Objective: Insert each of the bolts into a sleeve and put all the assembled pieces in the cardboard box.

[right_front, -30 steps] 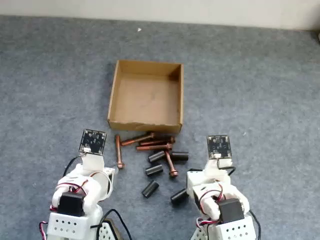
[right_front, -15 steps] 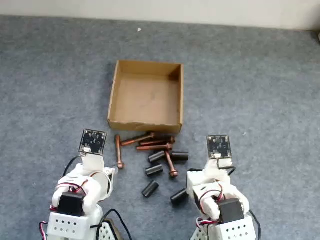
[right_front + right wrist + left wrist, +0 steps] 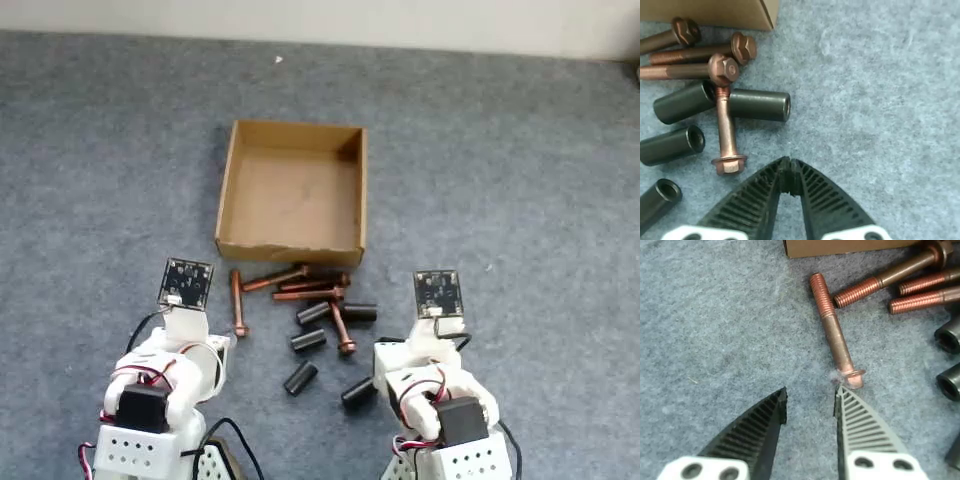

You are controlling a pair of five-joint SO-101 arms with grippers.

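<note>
High view first: the cardboard box (image 3: 290,248) is set open on the grey table (image 3: 520,180), with its bare bottom in plain sight. A bunch of copper bolts (image 3: 305,285) is piled just in front of it. One single bolt (image 3: 237,302) is laid a bit apart on the left arm's side, its threaded end toward the box. Five black sleeves (image 3: 308,340) are scattered loose among the bolts and nearer the arms. The left arm (image 3: 165,385) and right arm (image 3: 435,395) are parked at the near edge, one on each side of the pile.

Left wrist view: the left arm's fingers (image 3: 765,425) are spread apart with only table between them. The single bolt's flanged head (image 3: 855,376) is found just beside one fingertip, though contact can't be made out. A corner of the box and three more bolts are seen beyond it, and two sleeve ends at the side.

Right wrist view: the right arm's fingers (image 3: 755,200) are pressed tip to tip, nothing gripped. Near the tips a bolt (image 3: 726,122) is laid between sleeves, with one sleeve (image 3: 760,105) lying crosswise right up against its shank. Three hex heads are lined up by the box corner.
</note>
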